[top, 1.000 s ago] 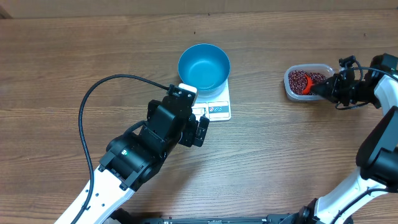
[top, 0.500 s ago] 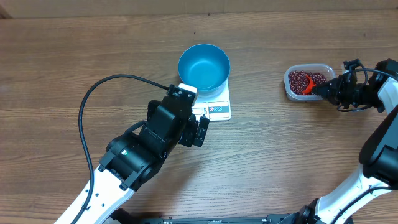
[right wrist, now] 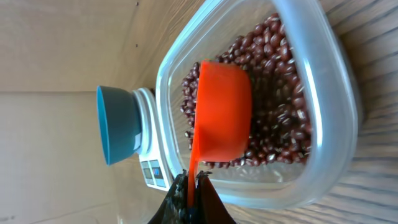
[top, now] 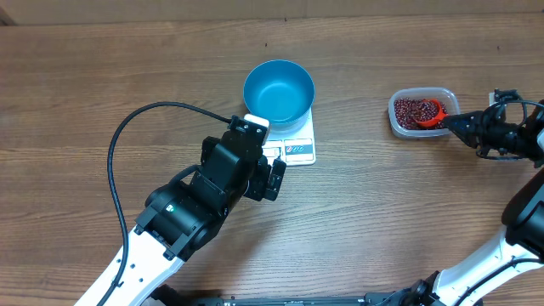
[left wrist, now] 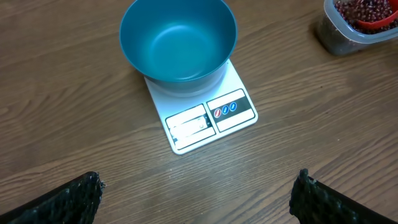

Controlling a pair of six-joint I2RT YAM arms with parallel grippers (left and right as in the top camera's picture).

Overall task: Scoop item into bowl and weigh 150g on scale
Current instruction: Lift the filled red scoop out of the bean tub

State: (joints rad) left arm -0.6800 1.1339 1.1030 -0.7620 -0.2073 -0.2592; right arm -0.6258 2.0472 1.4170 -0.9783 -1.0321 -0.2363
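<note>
The blue bowl (top: 279, 91) stands empty on the white scale (top: 299, 150) at mid-table. Dark red beans (top: 410, 110) fill a clear tub (top: 396, 123) at the right. My right gripper (top: 456, 124) is shut on the handle of a red scoop (top: 430, 110), whose cup lies among the beans. In the right wrist view the scoop (right wrist: 224, 112) lies over the beans (right wrist: 283, 106), its handle pinched in the gripper (right wrist: 191, 182). My left gripper (top: 274, 178) hovers open just in front of the scale; its wrist view shows the bowl (left wrist: 178, 40), the scale (left wrist: 211, 118) and empty jaws (left wrist: 198, 179).
A black cable (top: 144, 119) loops over the table left of the left arm. The tub's rim (right wrist: 336, 124) surrounds the scoop's cup on all sides. Bare wooden tabletop (top: 365, 195) lies between the scale and the tub.
The right arm has drawn back to the right, pulling the scoop from the tub's middle toward its right side. The left arm, bowl and scale are unmoved.
</note>
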